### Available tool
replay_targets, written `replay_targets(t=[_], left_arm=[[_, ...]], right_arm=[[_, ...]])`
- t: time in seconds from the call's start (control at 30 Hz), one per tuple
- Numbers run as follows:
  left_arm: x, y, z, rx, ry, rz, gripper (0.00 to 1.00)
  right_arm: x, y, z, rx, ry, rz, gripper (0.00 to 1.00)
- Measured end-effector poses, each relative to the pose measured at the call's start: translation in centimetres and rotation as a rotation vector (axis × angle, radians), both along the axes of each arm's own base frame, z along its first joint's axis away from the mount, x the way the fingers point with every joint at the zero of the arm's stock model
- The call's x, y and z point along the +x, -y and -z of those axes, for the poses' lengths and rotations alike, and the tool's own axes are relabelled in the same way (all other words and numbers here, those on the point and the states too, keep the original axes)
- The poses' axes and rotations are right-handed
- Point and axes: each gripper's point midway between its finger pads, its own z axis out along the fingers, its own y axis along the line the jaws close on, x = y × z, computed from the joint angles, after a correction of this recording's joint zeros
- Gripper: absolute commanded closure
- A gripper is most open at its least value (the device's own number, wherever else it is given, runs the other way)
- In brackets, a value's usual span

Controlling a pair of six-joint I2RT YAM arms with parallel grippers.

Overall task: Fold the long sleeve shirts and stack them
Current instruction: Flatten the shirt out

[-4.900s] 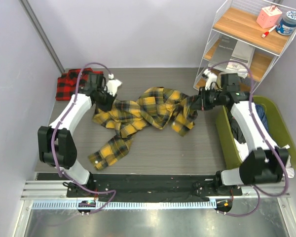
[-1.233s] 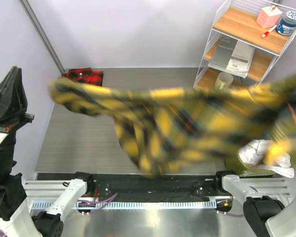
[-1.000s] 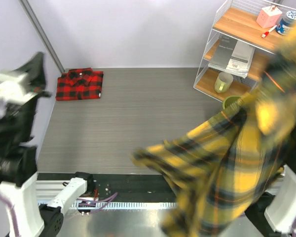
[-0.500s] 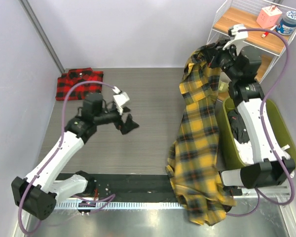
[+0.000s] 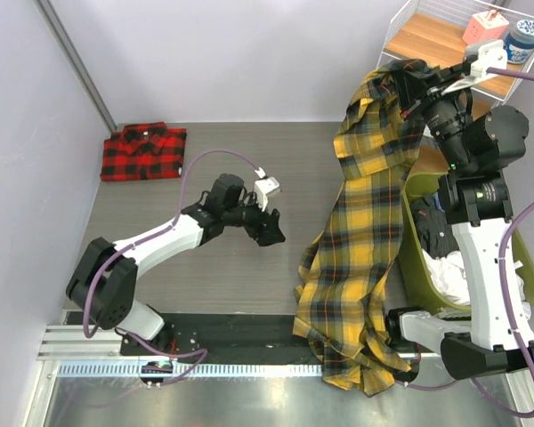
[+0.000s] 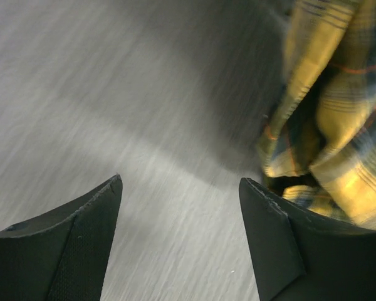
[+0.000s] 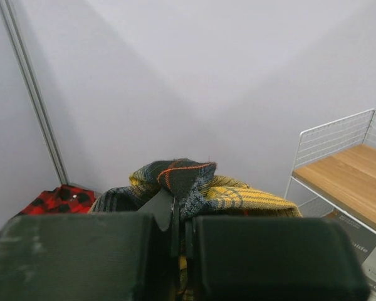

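At the near right edge of the table point(image 5: 249, 169), the yellow-and-black flannel shirt point(image 5: 365, 267) is hung full-length.
The left gripper point(image 6: 180, 180), spread and empty, is held low just beside the cloth, likely for a second grasp. The shirt's top is pinched by the raised right gripper point(image 7: 180, 216), probably so it drapes straight. The folded red-and-black shirt point(image 5: 144, 151) is laid at the far left corner.
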Motion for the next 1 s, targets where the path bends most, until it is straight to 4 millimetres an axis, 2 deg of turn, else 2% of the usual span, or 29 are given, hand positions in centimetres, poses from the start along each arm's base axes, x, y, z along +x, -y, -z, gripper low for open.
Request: replay_targets(t=[0.2,0.3,0.4,0.8,0.9,0.93,1.0], left_arm=[[-3.7,2.6,-0.2,-0.084,-0.019,0.172,0.28],[-5.8,3.9,-0.2,-0.093,-0.012,0.244,0.28],[-6.9,5.1,0.0,-0.092,0.005,0.282,0.28],[-4.6,7.0,5.2,-0.028,-0.024,0.212,0.27],[-4.7,8.2,5.0,-0.066,-0.042,0.232,0.51],[-4.9,8.6,4.8,-0.082,-0.049,0.24,0.69],[-5.2,9.2,4.2,-0.111,-0.069,0.251,0.84]], right_arm=[[1.0,-0.1,1.1,-0.006,-0.043,0.001,0.99],[1.1,-0.1,1.2,-0.005,-0.045,0.0,0.99],[1.0,-0.1,0.9,-0.006,-0.039,0.001,0.99],[-0.2,0.0,-1.2,-0.016,0.013,0.005,0.99],[-0.3,0.1,-1.4,-0.023,0.016,0.008,0.99],[-0.3,0.1,-1.3,-0.026,0.012,0.01,0.99],[-0.3,0.1,-1.1,-0.035,0.007,0.014,0.99]])
